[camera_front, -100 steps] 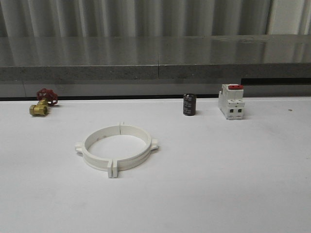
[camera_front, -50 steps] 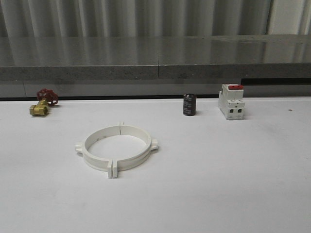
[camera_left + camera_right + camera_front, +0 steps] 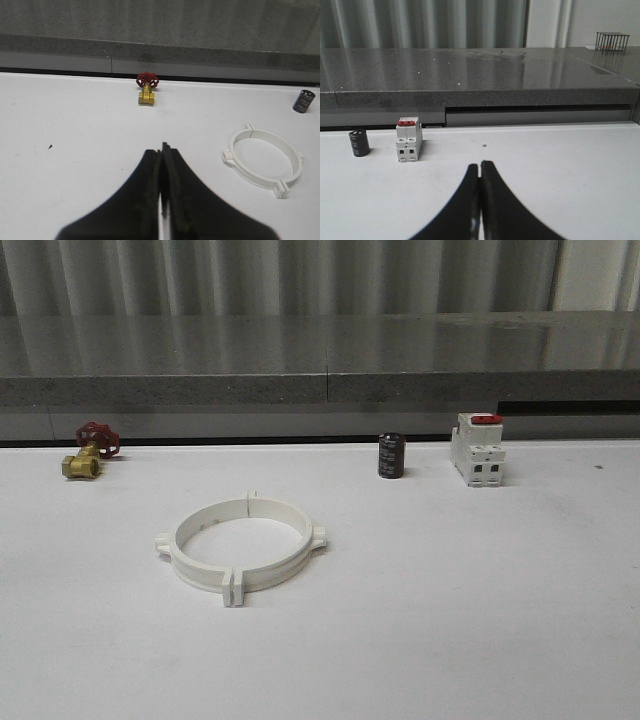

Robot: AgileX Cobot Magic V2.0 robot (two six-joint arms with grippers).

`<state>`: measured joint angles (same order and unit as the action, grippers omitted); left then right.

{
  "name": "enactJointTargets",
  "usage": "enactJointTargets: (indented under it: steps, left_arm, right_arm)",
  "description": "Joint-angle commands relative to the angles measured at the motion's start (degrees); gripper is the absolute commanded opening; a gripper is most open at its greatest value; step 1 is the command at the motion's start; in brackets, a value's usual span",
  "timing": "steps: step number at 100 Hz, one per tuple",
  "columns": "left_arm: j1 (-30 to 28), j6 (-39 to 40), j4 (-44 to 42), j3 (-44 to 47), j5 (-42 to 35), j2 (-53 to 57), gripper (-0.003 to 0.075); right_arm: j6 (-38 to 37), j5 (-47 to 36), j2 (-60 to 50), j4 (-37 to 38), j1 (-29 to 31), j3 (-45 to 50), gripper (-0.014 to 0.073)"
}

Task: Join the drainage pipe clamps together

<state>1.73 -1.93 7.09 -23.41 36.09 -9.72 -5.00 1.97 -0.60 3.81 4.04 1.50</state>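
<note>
- The left end effector (image 3: 161,165) has its two black fingers pressed together, and they hold nothing.
- The right end effector (image 3: 480,175) is the same: fingers together, nothing between them.
- Both hang over bare white tabletop (image 3: 480,620), not touching any thing.
- The two white plastic half-ring pipe clamps (image 3: 239,548) lie flat on the tabletop, ahead of the left end effector and off to its right side, well apart from its tips (image 3: 263,161).
- The two halves already sit as one wide ring. Their flat end tabs meet at the near side and at the far side, and a small lug sticks out on each side.
- I cannot tell if the tabs are snapped tight or just touching.
- So I think the joining step is done or almost done, and both arms are away from the ring.
- If a push is still needed, the next move would be to open an end effector, reach to the ring, and squeeze the near pair of tabs together.
- Farther out, ahead of the left end effector, stands a small brass valve with a red round handle (image 3: 147,89).
- Ahead of the right end effector and to its left stands a white boxy breaker with a red top (image 3: 408,140), and just beside it a short black cylinder (image 3: 359,142).
- Behind all of that runs a grey stone ledge (image 3: 320,360).
</note>
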Motion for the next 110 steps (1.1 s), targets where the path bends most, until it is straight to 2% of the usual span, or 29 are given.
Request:
enactJointTargets:
  steps: [1,62,69,76,91,110]
  left_arm:
    - [-0.1,0.1,0.4,-1.6,-4.2,-0.6,-0.0021]
    - [-0.1,0.1,0.4,-1.6,-4.4,-0.6,-0.0021]
    - [-0.1,0.1,-2.1,-1.0,-4.9,-0.6,-0.0021]
    - [-0.1,0.1,-2.7,1.5,-9.9,-0.6,-0.0021]
    - [-0.1,0.1,-5.6,10.4,-27.8,0.7,-0.0021]
    - [-0.1,0.1,-6.2,20.3,-32.5,7.4,-0.0021]
  right_arm:
    - [0.6,-5.0,-1.1,0.8,-0.1,-0.9,-0.0065]
    - [0.6,-5.0,-1.1,0.8,-0.1,-0.9,-0.0065]
    - [0.6,-5.0,-1.1,0.8,-0.1,-0.9,-0.0065]
    - [0.6,-5.0,-1.1,0.8,-0.1,-0.9,-0.0065]
    - [0.6,-5.0,-1.1,0.8,-0.1,-0.9,-0.0065]
    - [0.6,-5.0,-1.1,0.8,-0.1,-0.9,-0.0065]
